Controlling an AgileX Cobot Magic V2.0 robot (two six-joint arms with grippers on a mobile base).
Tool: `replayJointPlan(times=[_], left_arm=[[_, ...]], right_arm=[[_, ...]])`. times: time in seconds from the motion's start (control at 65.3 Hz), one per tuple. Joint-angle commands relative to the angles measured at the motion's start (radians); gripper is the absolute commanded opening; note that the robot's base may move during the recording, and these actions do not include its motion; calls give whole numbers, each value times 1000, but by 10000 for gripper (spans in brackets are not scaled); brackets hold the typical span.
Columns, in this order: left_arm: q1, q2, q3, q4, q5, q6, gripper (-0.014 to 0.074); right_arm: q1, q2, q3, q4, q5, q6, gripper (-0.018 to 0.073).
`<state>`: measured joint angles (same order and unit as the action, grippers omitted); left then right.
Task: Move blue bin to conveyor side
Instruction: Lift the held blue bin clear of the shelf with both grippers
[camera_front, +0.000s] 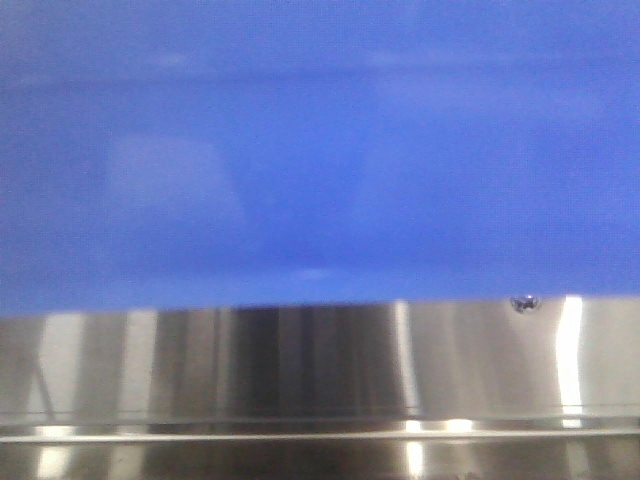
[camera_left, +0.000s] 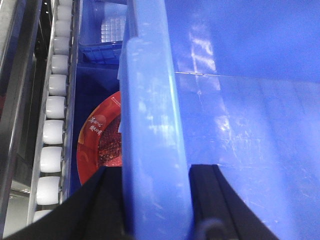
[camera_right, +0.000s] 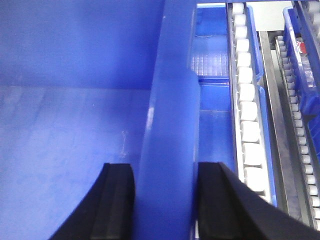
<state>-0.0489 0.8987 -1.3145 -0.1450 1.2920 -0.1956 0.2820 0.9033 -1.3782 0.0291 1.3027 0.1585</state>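
Observation:
The blue bin (camera_front: 320, 150) fills the upper part of the front view, its glossy wall close to the camera. In the left wrist view its thick rim (camera_left: 152, 125) runs between my two black fingers, and the left gripper (camera_left: 156, 170) is shut on it. The bin's scratched inner floor (camera_left: 250, 140) lies to the right of that rim. In the right wrist view the right gripper (camera_right: 164, 167) is shut on the opposite rim (camera_right: 167, 125), one finger inside the bin and one outside. The conveyor is in view beside the bin.
A brushed steel surface (camera_front: 320, 370) lies below the bin in the front view. Tracks of white rollers (camera_left: 52, 130) (camera_right: 247, 115) run beside the bin on both sides. A lower blue crate (camera_left: 97, 45) holds a red package (camera_left: 102, 140). Another blue crate (camera_right: 215, 60) sits at the right.

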Motion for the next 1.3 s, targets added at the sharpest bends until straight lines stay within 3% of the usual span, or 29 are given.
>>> replayJointPlan(times=[0.0, 1.287], left_arm=[[5, -18, -12, 52, -71, 10, 1], [5, -18, -12, 54, -71, 10, 1]], right_arm=[[-8, -19, -15, -94, -82, -19, -73], [-8, -19, -15, -94, -82, -19, -73]])
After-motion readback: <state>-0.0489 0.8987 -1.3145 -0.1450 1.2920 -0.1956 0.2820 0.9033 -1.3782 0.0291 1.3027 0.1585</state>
